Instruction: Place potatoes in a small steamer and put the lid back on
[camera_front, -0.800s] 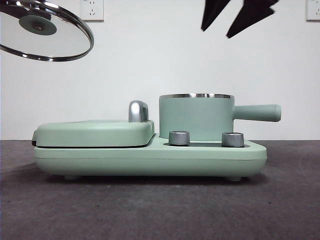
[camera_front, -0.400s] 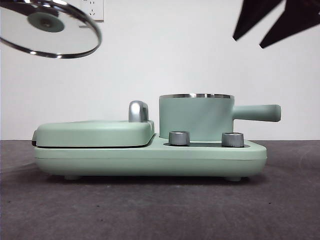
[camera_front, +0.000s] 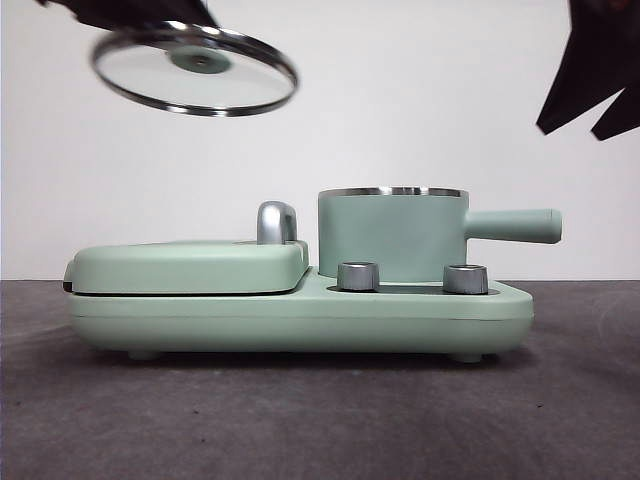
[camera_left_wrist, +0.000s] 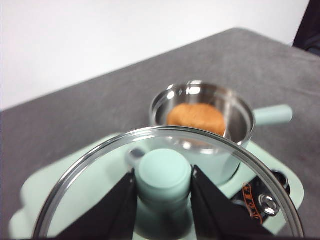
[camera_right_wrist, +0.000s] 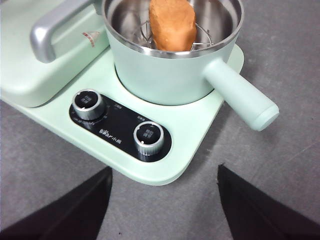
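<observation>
The left pincer pinches the lid by its knob, high beside the small steamer. The potato already sits inside (only lidding remains). The right pincer hangs spread, empty.

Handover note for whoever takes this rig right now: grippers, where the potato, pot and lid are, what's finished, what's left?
Left gripper: shut on the lid by its knob, holding it tilted in the air above the grill cover, to the side of the pot.
Right gripper: open, empty, near the pot's handle side.
Potato: inside the pot, on the wire rack.
Done: potato is in.
Left: carry the lid over the pot's rim, level it, lower it on, release.
</observation>
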